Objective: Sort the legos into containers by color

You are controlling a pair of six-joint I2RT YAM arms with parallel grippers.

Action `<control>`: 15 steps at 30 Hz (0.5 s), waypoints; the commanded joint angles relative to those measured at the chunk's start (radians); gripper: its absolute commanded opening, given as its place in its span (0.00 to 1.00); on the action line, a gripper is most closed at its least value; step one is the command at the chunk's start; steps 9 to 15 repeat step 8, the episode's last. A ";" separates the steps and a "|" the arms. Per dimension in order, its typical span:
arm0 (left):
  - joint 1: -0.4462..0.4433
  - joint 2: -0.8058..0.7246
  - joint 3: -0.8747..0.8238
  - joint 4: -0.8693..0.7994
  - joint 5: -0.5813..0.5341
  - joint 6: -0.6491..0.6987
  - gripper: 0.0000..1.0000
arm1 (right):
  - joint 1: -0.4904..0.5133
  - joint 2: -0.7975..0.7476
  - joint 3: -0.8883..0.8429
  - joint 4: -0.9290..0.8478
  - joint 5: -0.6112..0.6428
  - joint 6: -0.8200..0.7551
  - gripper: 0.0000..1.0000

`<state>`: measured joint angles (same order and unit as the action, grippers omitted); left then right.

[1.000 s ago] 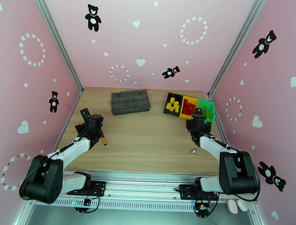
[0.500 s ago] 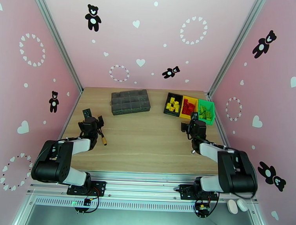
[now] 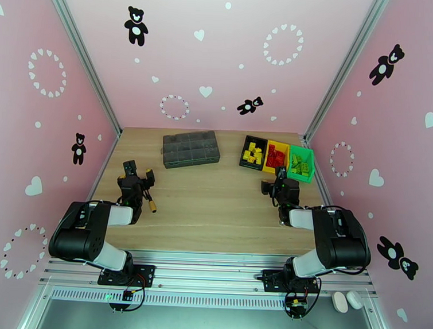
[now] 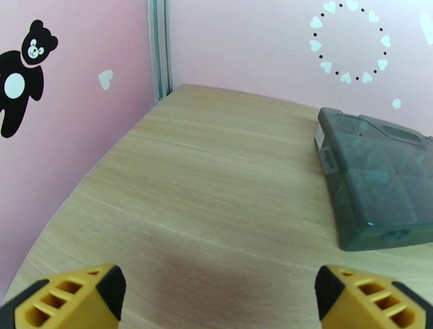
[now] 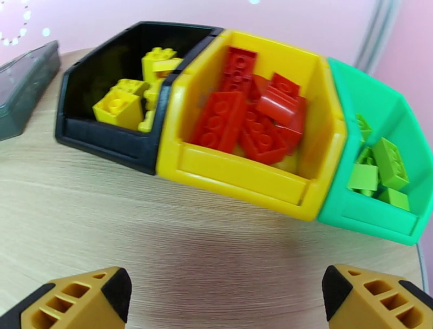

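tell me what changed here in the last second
Both arms folded back toward their bases; the right gripper drew away from the containers, the left gripper retreated slightly. Nothing was taken or let go; both sets of fingers stayed open. The legos, organizer box and screwdriver did not move.

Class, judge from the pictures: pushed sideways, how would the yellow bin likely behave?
The yellow bin probably drags the black bin and green bin along, since their walls look joined. It likely slides rather than tips: low, wide, on a smooth table. Its loosely piled red bricks may shift.
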<state>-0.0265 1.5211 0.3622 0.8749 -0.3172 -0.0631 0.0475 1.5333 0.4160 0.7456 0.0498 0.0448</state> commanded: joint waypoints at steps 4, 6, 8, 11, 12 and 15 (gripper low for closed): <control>0.003 0.005 -0.003 0.030 0.015 0.013 0.99 | -0.021 0.018 0.034 -0.007 -0.068 0.007 0.99; 0.002 0.005 -0.003 0.029 0.014 0.013 0.98 | -0.020 0.003 0.016 0.015 -0.065 0.003 0.99; 0.002 0.004 -0.003 0.030 0.013 0.011 0.98 | -0.015 0.000 0.011 0.023 -0.058 0.001 0.99; 0.002 0.004 -0.003 0.030 0.013 0.011 0.98 | -0.015 0.000 0.011 0.023 -0.058 0.001 0.99; 0.002 0.004 -0.003 0.030 0.013 0.011 0.98 | -0.015 0.000 0.011 0.023 -0.058 0.001 0.99; 0.002 0.004 -0.003 0.030 0.013 0.011 0.98 | -0.015 0.000 0.011 0.023 -0.058 0.001 0.99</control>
